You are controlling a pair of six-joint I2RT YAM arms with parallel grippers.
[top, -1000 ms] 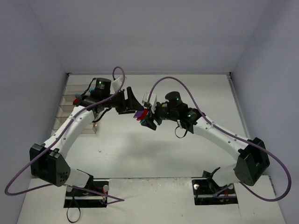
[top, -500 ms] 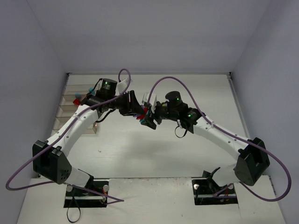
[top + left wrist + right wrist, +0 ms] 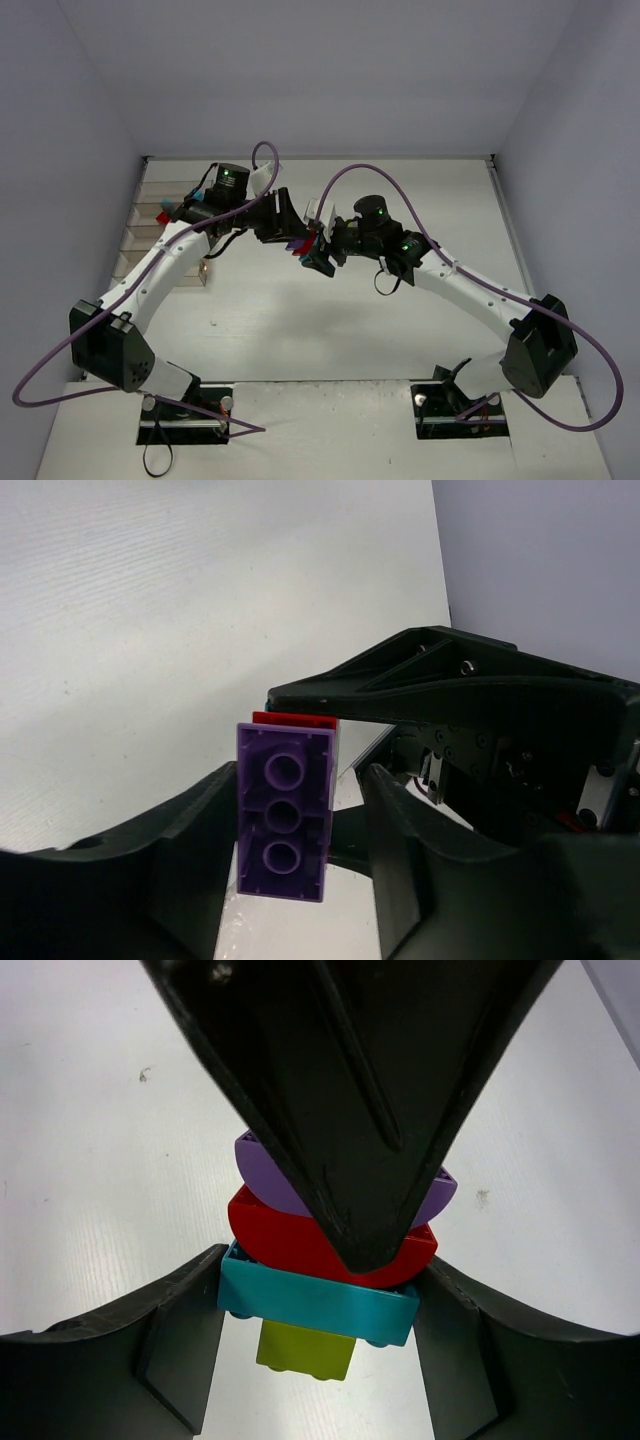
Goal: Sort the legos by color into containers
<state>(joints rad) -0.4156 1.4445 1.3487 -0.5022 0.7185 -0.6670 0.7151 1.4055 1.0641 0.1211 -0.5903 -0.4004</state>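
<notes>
My right gripper is shut on a stack of legos, its fingers clamping the cyan brick. A lime brick hangs under it, and a red brick and a purple brick sit above. My left gripper is open around the purple brick, which touches its left finger with a gap at the right finger; the red brick shows behind. In the top view the two grippers meet at the stack above the table's middle. The containers stand at the far left, partly hidden by my left arm.
A red brick and a cyan brick lie in the containers' far end. The left gripper's finger fills the upper right wrist view. The right gripper's body crowds the left wrist view. Walls enclose the white table.
My left arm has shifted slightly right, and its gripper is closing around the purple end of the stack. The right arm and the stack have held still.
</notes>
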